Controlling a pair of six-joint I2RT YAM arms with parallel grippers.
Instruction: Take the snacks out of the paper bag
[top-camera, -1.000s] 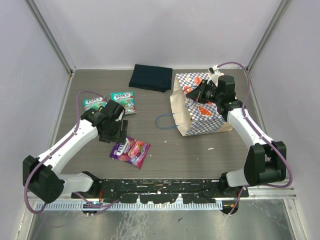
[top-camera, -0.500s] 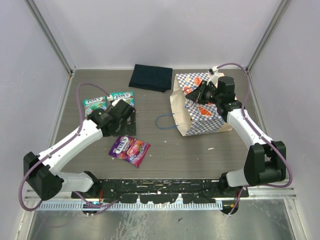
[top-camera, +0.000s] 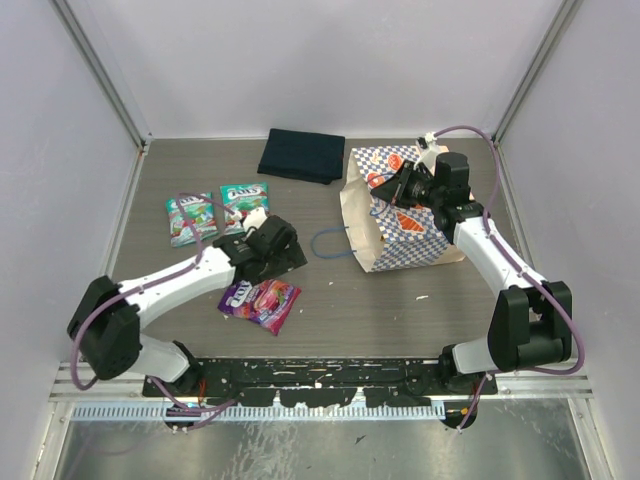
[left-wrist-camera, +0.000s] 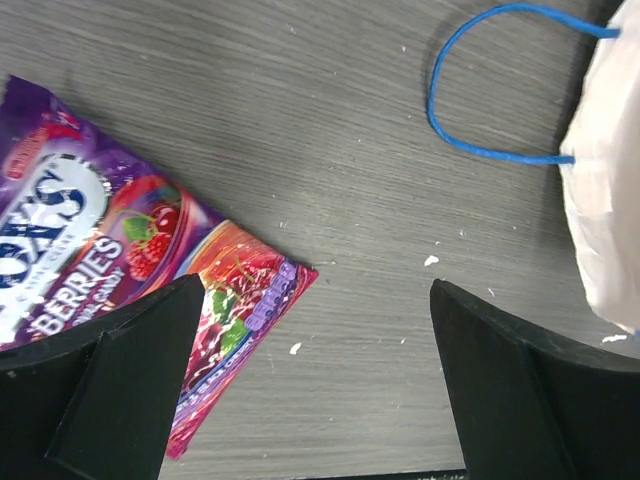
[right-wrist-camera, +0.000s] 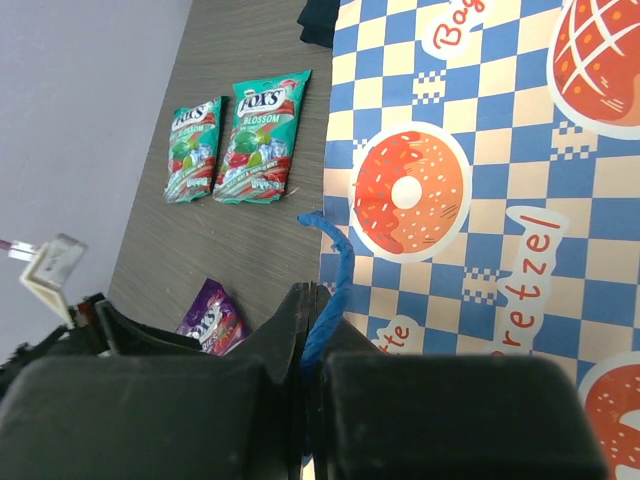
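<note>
Nearest you, the purple pouch lies flat on the table. Your left gripper hangs just beyond the pouch's corner, jaws spread wide with nothing between them. Farther out, the left teal pouch and the right teal pouch lie side by side. Opposite them the paper bag has its cream mouth turned left and your right gripper pinched tight on its blue cord handle, with the dark folded cloth farthest back.
</note>
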